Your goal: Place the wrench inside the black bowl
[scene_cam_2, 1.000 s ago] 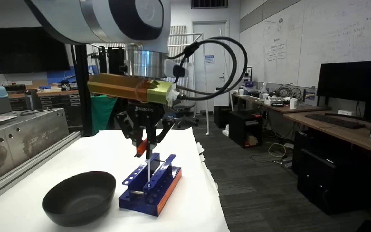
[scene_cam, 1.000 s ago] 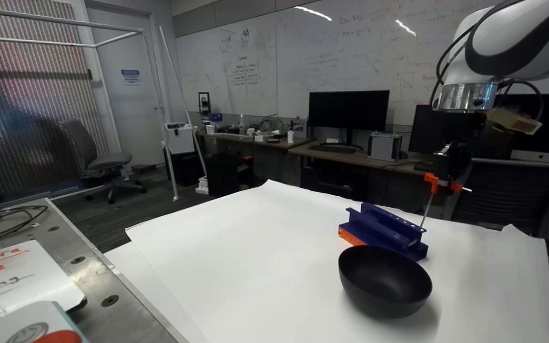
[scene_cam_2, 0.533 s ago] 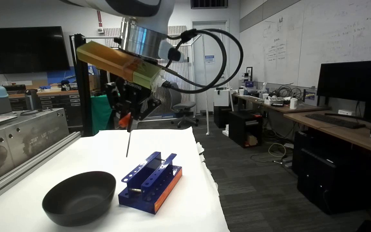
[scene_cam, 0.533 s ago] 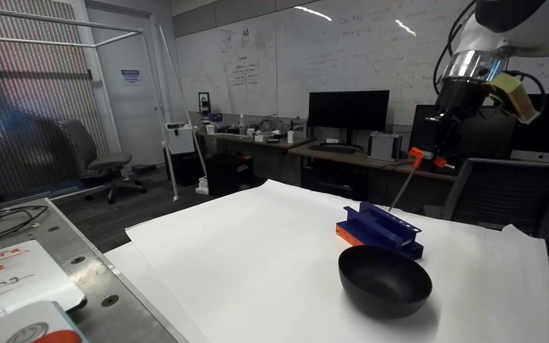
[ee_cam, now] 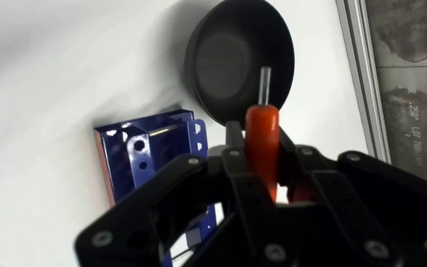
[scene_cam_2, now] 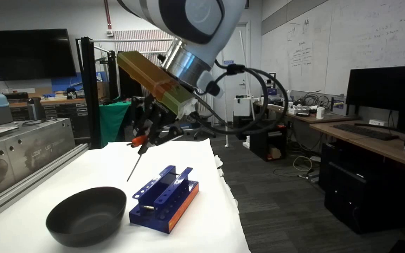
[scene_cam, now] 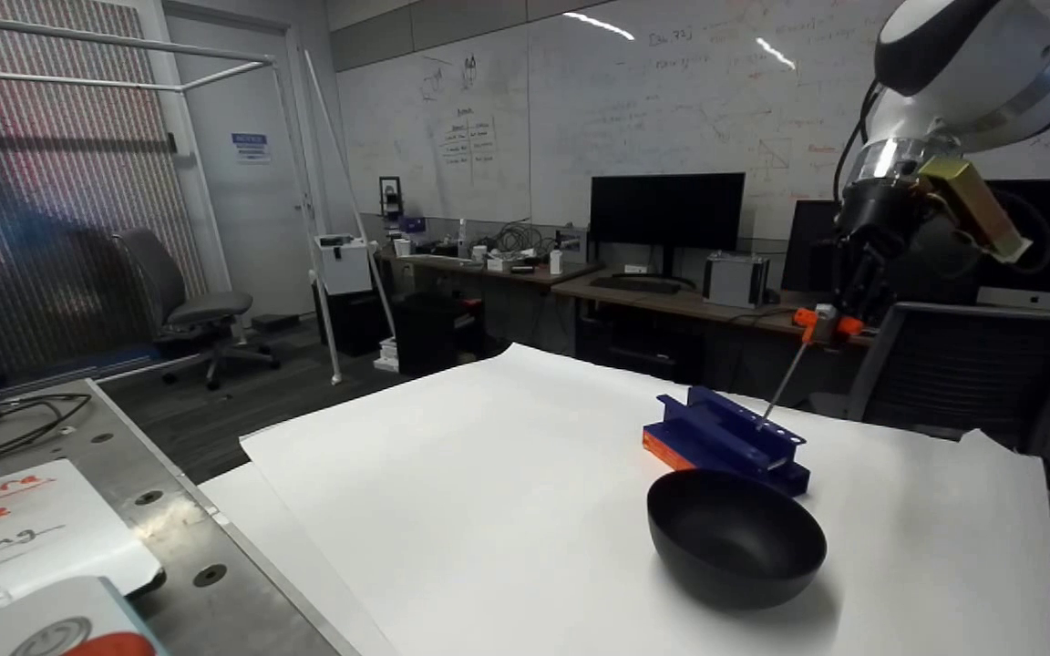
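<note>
In both exterior views the wrench (scene_cam_2: 138, 141) shows its long shaft; the wrist view gives its orange handle and a short rod end, seen against the bowl (ee_cam: 217, 70), the shaft perhaps hidden. The gripper (ee_cam: 260, 148) pinches that handle above the counter (scene_cam: 488, 510), the shaft slanting down below it. "ROBOTIQ" marks the gripper, "NOTICE" a sign (scene_cam: 250, 139), "LOT" a metal block (ee_cam: 404, 122).

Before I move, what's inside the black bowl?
The black bowl shows only its bottom and inner wall; the T-handle wrench hides part of that wall in the wrist view.
</note>
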`<action>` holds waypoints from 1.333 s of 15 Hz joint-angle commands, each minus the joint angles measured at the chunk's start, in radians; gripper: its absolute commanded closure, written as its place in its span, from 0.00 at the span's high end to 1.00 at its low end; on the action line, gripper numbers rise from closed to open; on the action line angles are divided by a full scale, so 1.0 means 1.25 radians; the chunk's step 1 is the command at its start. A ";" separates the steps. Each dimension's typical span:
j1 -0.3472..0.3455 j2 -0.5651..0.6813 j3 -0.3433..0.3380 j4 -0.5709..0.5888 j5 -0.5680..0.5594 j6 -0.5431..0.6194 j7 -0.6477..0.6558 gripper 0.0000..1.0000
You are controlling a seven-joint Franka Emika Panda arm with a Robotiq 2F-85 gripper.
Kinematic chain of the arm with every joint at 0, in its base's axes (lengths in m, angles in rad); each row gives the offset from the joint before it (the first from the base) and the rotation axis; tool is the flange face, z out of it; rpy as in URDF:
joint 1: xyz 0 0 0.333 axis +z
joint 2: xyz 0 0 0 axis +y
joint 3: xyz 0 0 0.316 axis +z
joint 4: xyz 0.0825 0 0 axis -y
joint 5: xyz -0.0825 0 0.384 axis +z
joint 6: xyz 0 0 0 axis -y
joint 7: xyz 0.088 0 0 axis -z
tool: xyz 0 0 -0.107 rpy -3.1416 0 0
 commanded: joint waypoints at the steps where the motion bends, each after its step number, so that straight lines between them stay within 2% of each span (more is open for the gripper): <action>1: -0.036 0.104 -0.002 0.064 0.057 -0.084 -0.030 0.09; 8: -0.092 0.226 0.016 0.160 0.078 -0.293 -0.026 0.09; 10: -0.100 0.248 0.020 0.175 0.093 -0.312 -0.031 0.09; 20: -0.075 0.245 0.083 0.083 0.109 -0.071 -0.172 0.09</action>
